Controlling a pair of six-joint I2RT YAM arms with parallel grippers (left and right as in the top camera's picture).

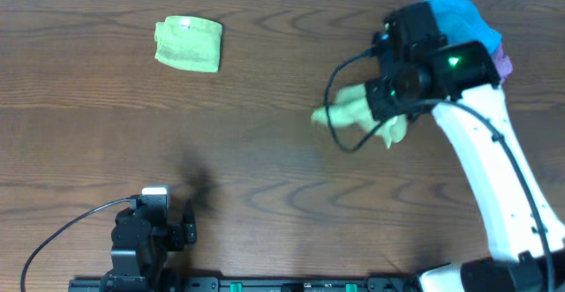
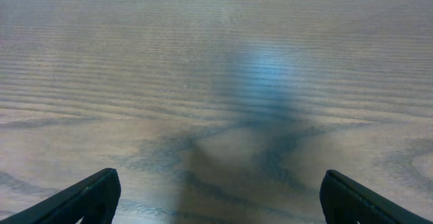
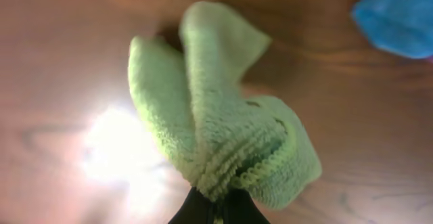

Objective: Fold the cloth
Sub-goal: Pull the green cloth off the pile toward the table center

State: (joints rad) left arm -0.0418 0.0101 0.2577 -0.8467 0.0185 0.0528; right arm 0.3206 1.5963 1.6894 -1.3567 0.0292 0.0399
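My right gripper (image 1: 381,114) is shut on a light green cloth (image 1: 353,111) and holds it bunched above the table at the right. In the right wrist view the cloth (image 3: 216,129) hangs from the closed fingertips (image 3: 215,204) in loose folds. A second green cloth (image 1: 188,43), folded into a small square, lies at the far left of the table. My left gripper (image 2: 216,197) is open and empty near the table's front edge; its view shows only bare wood.
A blue cloth (image 1: 463,18) sits on a pile at the far right, partly under the right arm, with a purple one (image 1: 503,63) beneath it. The blue cloth also shows in the right wrist view (image 3: 399,17). The left arm (image 1: 146,235) rests at the front left.
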